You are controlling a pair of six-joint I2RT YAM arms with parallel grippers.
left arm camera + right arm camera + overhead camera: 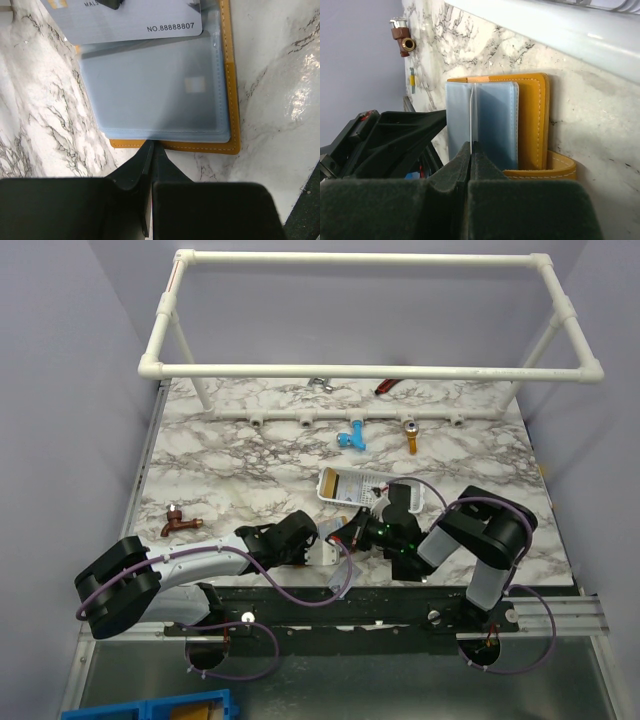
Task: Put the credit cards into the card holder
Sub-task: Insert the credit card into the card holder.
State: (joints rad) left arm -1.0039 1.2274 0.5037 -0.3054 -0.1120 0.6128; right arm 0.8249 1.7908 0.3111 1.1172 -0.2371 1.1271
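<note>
The card holder (232, 100) lies open on the marble, with an orange-brown cover and clear bluish sleeves (150, 90). My left gripper (152, 146) is shut, its tips pinched on the holder's near edge. A silvery-white credit card (135, 20) printed NO.88888807 lies over the far end of the sleeves. My right gripper (471, 145) is shut on that card, which shows edge-on as a thin white line (471, 110) above the sleeves. From above, both grippers meet over the holder (328, 552) at the near middle of the table. The orange cover (535, 120) stands beside the sleeves.
A white mesh basket (372, 490) lies just behind the grippers. A brown tap fitting (180, 523) (402, 42) sits at the left. A blue fitting (351, 438) and a brass one (410, 440) lie farther back. A white pipe frame (370, 370) spans the far half.
</note>
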